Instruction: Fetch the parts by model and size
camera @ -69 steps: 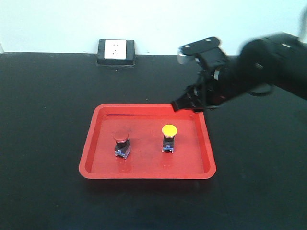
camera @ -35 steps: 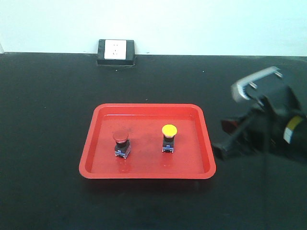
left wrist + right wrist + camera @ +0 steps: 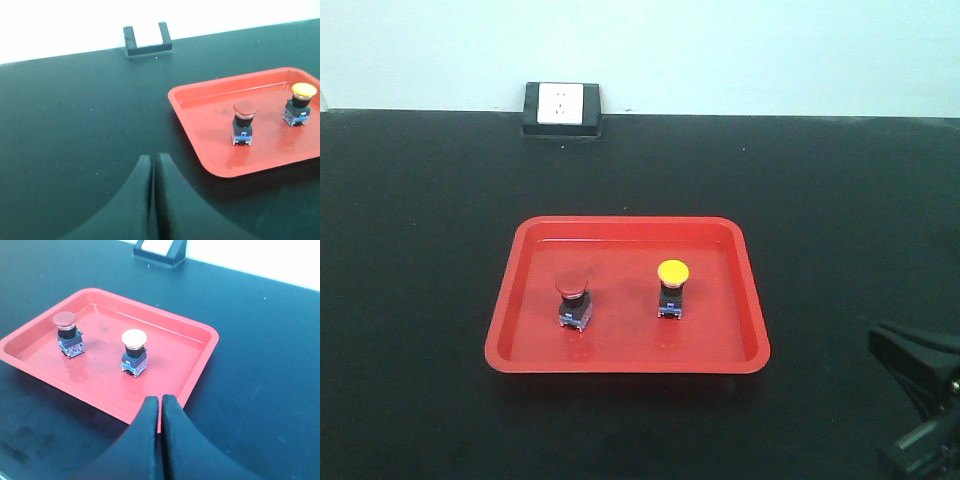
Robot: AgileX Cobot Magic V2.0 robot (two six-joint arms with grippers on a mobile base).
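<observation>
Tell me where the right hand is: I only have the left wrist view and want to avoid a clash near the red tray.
Observer: The right hand is shut and holds nothing. The front view shows its arm low at the right, off the red tray.
Operator: My view cuts off the tray's right end. Is anything else in it?
Observer: No. It holds only the red-capped switch and the yellow-capped switch, both upright and apart.
Operator: Does the front view show my left hand?
Observer: No, the left hand is outside the front view.
</observation>
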